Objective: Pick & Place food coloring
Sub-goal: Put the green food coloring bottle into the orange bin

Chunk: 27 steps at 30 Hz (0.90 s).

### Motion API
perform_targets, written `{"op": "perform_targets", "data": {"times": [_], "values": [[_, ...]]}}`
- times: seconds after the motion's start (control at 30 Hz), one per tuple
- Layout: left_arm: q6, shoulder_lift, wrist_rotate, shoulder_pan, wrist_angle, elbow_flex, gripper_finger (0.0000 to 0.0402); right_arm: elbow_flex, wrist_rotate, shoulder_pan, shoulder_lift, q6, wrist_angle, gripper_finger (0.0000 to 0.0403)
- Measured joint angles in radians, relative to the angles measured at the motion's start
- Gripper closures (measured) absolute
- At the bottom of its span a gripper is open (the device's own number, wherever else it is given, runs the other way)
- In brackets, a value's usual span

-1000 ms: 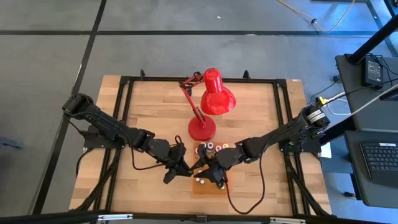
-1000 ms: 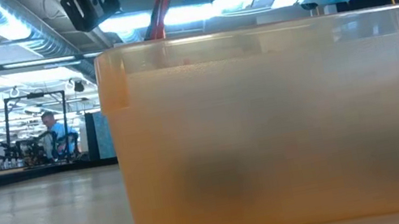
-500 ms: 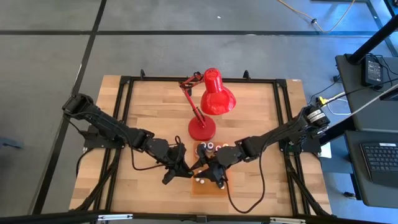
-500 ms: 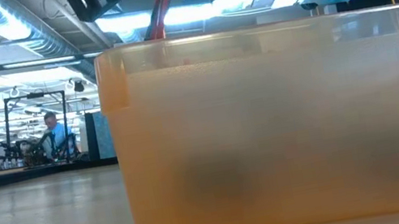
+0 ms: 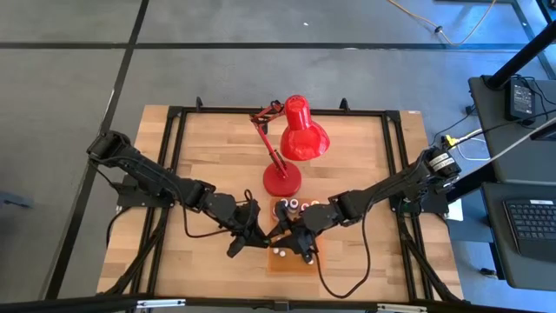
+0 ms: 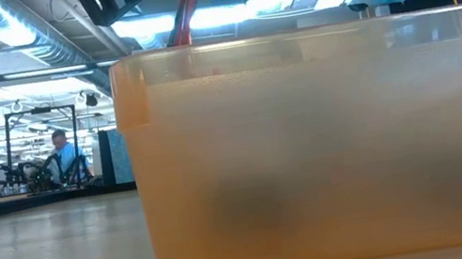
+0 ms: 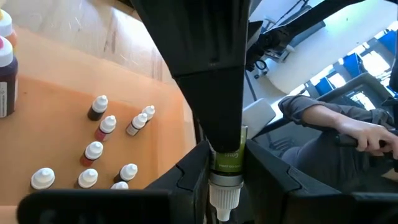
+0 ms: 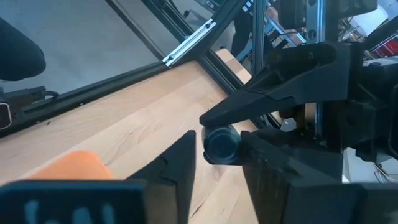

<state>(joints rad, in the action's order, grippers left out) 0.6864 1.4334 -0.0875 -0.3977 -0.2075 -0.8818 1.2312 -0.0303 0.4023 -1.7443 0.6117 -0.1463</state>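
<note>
Wooden table [image 5: 208, 148], black frame round it. Red desk lamp [image 5: 300, 130] stands mid-table, its round base towards the front half. Both arms reach in from the side edges and meet over the middle of the front edge.

Translucent orange tray [image 5: 293, 264] sits at the front edge, about the middle; its wall fills most of the low view.

Left gripper [image 5: 261, 236] is just over the tray's left rim. It is clamped on one food coloring bottle [image 7: 227, 163], which has a greenish label and a white pointed cap. The bottle is off the table, above the tray.

Right gripper [image 5: 291, 242] faces the left one nearly nose to nose, just to its right over the tray. The same bottle's dark end lies inside it in the right wrist view. Cannot tell whether it is pinching the bottle or just around it.

Loose bottles [image 7: 99, 155], several with white caps and dark or red bodies, stand scattered on the tray floor. A few more standing bottles [image 5: 295, 206] are inside the tray at its back end, just beside the lamp base.

One seated person [image 7: 336, 137] shows beyond the table in the left wrist view; another, a far person [image 6: 63, 149], in the low view.
</note>
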Motion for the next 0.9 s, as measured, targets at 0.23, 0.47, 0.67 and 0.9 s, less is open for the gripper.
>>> {"op": "perform_targets", "data": {"times": [0.23,0.47,0.67,0.9], "values": [[-0.001,0.000,0.000,0.000,-0.003,0.000,0.0319,0.000,-0.001,0.000,0.000,0.004,-0.006,0.0330],[-0.002,0.000,0.000,0.000,-0.003,0.000,0.0314,0.000,-0.001,0.000,0.001,0.007,-0.006,0.0328],[-0.039,0.000,-0.001,0.000,-0.003,0.000,0.0313,0.000,-0.002,0.000,0.001,0.010,-0.004,0.0336],[-0.038,0.000,-0.001,0.003,-0.002,0.000,0.0313,0.000,-0.002,0.000,0.001,0.010,0.000,0.0338]]}}
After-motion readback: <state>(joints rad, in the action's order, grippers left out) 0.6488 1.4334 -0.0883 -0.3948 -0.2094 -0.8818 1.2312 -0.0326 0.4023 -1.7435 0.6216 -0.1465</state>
